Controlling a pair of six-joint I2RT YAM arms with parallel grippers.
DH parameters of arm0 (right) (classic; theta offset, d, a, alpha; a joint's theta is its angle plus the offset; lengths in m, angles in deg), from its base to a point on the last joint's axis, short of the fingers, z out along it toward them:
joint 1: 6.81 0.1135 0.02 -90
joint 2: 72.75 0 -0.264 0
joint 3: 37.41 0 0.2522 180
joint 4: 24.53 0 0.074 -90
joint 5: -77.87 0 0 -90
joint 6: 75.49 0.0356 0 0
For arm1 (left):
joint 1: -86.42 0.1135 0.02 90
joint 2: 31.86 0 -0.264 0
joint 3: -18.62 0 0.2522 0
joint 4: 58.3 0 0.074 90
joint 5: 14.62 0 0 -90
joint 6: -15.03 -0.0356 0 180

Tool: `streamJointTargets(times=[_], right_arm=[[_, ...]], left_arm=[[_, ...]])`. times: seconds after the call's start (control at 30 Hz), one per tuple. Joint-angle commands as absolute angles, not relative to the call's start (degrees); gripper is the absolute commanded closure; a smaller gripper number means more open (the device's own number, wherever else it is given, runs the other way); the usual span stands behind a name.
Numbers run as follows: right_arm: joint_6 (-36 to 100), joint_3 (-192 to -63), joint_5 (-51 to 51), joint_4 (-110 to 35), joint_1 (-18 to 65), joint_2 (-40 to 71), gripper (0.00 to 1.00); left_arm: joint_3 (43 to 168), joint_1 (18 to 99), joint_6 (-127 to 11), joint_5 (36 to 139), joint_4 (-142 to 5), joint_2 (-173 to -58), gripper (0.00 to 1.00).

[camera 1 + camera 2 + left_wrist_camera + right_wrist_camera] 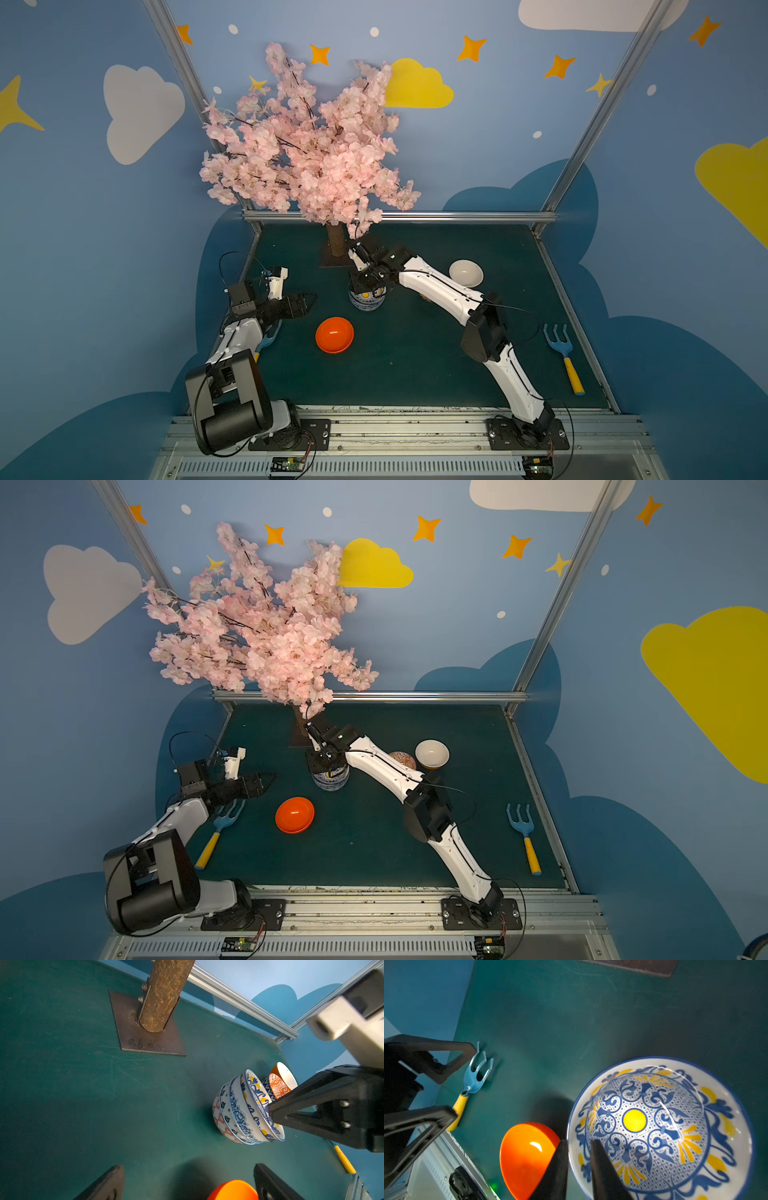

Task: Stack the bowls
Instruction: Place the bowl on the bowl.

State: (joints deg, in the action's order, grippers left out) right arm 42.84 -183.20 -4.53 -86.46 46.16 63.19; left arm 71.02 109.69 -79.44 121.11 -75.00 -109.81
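A stack of several patterned bowls [365,302] [331,780] [239,1113] stands mid-table, topped by a blue-and-yellow bowl [660,1126]. My right gripper [578,1142] [368,286] [330,764] reaches down onto it, jaws narrow, one finger inside the top bowl's rim and one outside. A glossy orange bowl [334,335] [294,815] [527,1159] lies alone nearer the front. A cream-white bowl [466,272] [432,752] and an orange lattice bowl [402,760] [278,1085] sit at the back right. My left gripper [303,305] [189,1184] hovers open and empty at the left.
The blossom tree's trunk [336,243] [164,995] on its metal base plate [145,1041] stands just behind the stack. One blue fork with a yellow handle [559,345] lies at the right edge, another [226,818] under my left arm. Metal rails border the green table.
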Motion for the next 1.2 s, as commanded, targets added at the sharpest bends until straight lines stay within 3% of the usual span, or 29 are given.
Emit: streamJointTargets(times=[0.0,0.9,1.17], right_arm=[[42.1,-185.0,-5.0,-88.4,46.4,63.9,0.8],[40.6,-185.4,-5.2,-87.9,46.7,65.5,0.79],[40.7,-185.4,-5.9,-88.8,46.7,61.6,0.72]], left_arm=[[72.0,110.0,-79.3,122.8,-75.6,-109.7,0.0],[71.9,110.1,-79.5,123.1,-75.5,-109.7,0.0],[71.8,110.0,-79.6,123.3,-75.4,-109.5,0.0]])
